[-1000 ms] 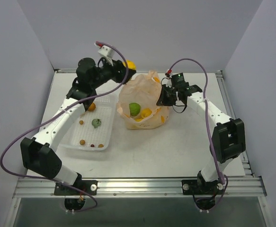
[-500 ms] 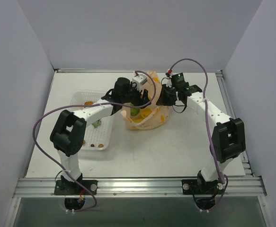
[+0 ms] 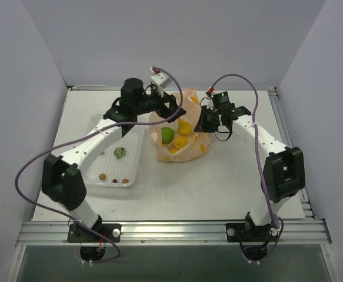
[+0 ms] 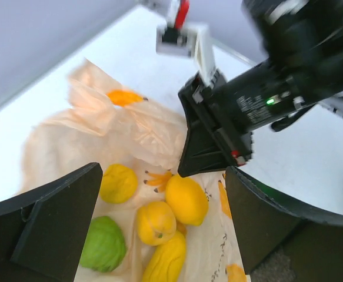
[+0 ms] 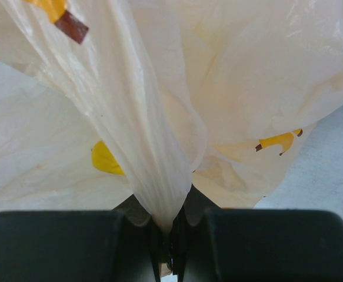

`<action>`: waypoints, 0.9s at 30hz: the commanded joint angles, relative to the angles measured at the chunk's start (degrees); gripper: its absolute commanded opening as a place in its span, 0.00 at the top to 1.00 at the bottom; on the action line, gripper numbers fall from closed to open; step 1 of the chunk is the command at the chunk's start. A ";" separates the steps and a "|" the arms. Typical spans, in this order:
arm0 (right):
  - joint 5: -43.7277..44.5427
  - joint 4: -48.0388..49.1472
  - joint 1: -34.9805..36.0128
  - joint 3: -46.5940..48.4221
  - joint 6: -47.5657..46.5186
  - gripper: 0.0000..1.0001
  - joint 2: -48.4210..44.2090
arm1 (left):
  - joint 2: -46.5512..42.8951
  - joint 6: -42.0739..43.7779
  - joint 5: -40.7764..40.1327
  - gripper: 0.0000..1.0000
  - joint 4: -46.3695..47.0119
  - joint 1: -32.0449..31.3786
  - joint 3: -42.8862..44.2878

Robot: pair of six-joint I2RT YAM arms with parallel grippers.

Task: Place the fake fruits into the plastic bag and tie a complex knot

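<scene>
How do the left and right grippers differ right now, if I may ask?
The left gripper is wide open and empty; the right gripper is shut on the rim of the plastic bag. The left hovers above the fake fruits; the right sits beside them. Both are black.

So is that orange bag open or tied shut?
Open. The plastic bag gapes, untied, with fake fruits showing inside.

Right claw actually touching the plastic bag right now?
Touching. The right wrist view shows the right claw shut on a gathered fold of the plastic bag, with no gap.
</scene>
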 commanded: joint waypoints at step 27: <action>0.63 -0.45 0.16 -0.24 -0.78 1.00 -1.82 | 4.37 8.33 -20.78 0.05 -21.51 30.12 -4.86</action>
